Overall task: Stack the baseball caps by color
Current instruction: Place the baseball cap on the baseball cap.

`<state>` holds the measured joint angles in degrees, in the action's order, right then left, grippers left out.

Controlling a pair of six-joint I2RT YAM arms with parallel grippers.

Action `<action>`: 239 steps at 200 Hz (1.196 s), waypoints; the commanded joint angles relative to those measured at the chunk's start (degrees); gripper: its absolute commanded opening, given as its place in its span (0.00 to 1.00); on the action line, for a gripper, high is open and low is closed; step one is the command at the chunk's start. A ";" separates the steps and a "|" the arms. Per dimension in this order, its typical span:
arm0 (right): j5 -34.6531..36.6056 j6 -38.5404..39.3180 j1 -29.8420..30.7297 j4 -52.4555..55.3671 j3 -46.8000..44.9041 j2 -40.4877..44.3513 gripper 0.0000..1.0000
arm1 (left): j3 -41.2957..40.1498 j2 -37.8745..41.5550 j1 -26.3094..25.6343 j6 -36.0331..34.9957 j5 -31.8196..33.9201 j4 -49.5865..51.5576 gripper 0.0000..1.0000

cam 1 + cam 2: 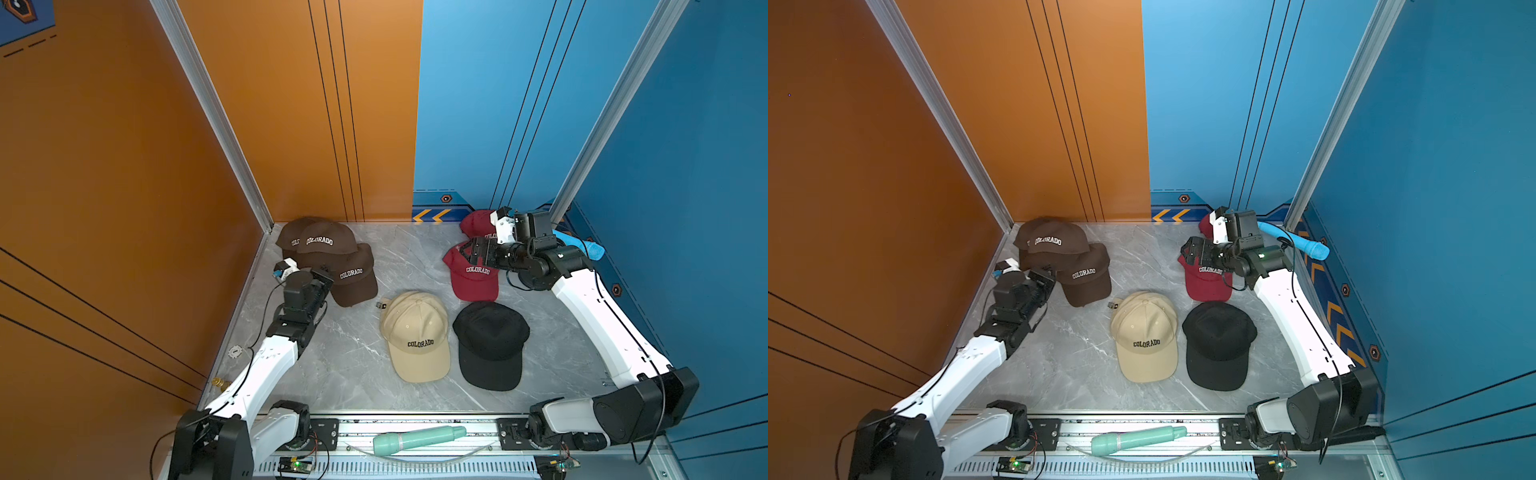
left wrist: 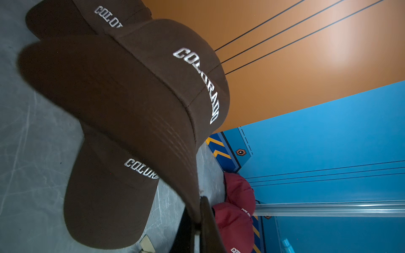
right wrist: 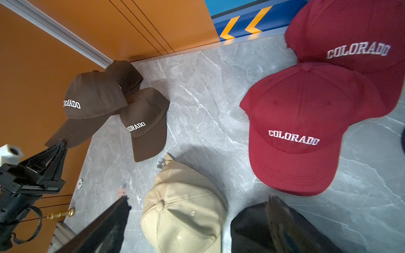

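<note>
Three dark brown caps overlap at the back left. My left gripper (image 1: 322,276) (image 2: 199,211) is shut on the brim of the top brown cap (image 1: 326,243) (image 2: 131,87), which tilts over the front brown cap (image 1: 353,282) (image 2: 105,197) and the rear brown cap (image 1: 289,235). Two dark red caps lie at the back right. My right gripper (image 1: 467,253) (image 3: 197,219) hovers open above the front red cap (image 1: 473,276) (image 3: 295,135), holding nothing; the rear red cap (image 1: 478,222) (image 3: 350,43) is partly hidden by the arm. A beige cap (image 1: 415,336) and a black cap (image 1: 490,345) sit side by side at the centre front.
A teal toy microphone (image 1: 415,440) lies on the front rail. A blue toy microphone (image 1: 1296,241) leans by the right wall behind my right arm. The orange wall (image 1: 124,208) hems in the brown caps on the left; the blue wall (image 1: 685,166) stands close on the right.
</note>
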<state>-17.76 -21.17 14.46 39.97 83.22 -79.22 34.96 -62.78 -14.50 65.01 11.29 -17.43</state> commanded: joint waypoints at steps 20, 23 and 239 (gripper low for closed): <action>2.07 0.74 -2.05 2.02 0.14 4.69 1.00 | 2.07 -4.65 -12.39 -0.86 33.75 -7.64 0.00; 2.03 0.71 -2.13 2.04 -0.01 4.86 1.00 | 2.27 -5.24 -12.42 -0.79 33.91 -7.93 0.00; 4.63 3.82 -4.37 11.40 0.43 9.18 1.00 | 8.21 -37.97 -19.22 12.44 34.01 -30.53 0.00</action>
<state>-13.63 -18.17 9.85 49.93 83.15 -69.10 44.86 -99.94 -32.36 75.11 44.38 -46.72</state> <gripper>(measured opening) 0.996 0.059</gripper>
